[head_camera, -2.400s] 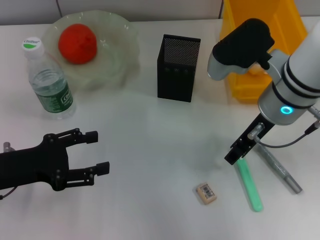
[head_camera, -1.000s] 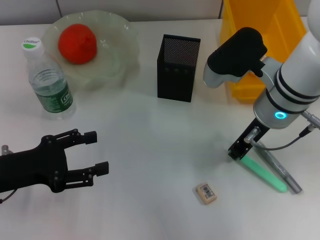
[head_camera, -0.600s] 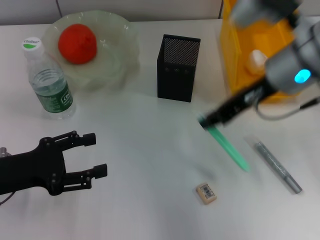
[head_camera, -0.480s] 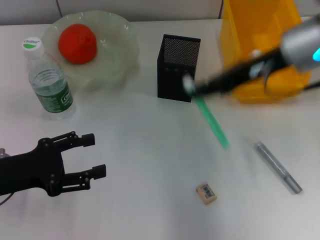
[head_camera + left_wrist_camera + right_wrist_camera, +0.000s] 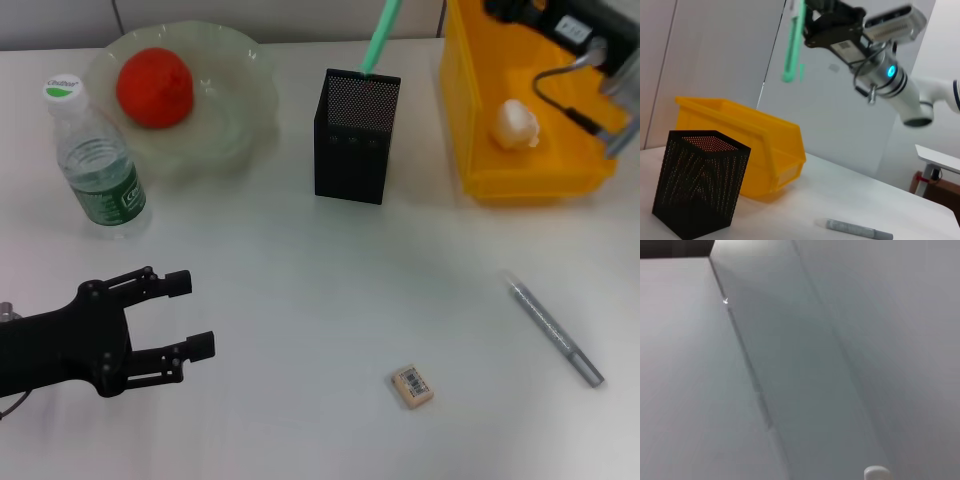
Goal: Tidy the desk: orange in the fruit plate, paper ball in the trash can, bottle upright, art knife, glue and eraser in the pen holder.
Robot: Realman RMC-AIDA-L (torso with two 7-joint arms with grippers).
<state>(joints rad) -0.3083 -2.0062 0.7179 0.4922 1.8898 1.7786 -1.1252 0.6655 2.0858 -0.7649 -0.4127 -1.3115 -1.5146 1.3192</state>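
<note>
Head view: the green stick point(image 5: 379, 36), which lay on the desk point(image 5: 300, 280) at the near right short time ago, is now lifted and hangs upright over the far edge of the pen holder point(image 5: 355, 140). In the left wrist view the right gripper point(image 5: 806, 27) clenches its top end, and the lower tip is well above the mesh opening, not yet inside. I judge the next need is a straight lowering and then release.

The eraser point(image 5: 412, 387) and a grey pen-shaped tool point(image 5: 555, 330) are left on the desk. The orange point(image 5: 154, 87) lies in the fruit plate point(image 5: 240, 60), the paper ball point(image 5: 515, 123) in the trash can point(image 5: 470, 150), and the bottle point(image 5: 95, 160) stands upright. The left gripper point(image 5: 195, 312) waits at the near left with fingers spread and empty.
</note>
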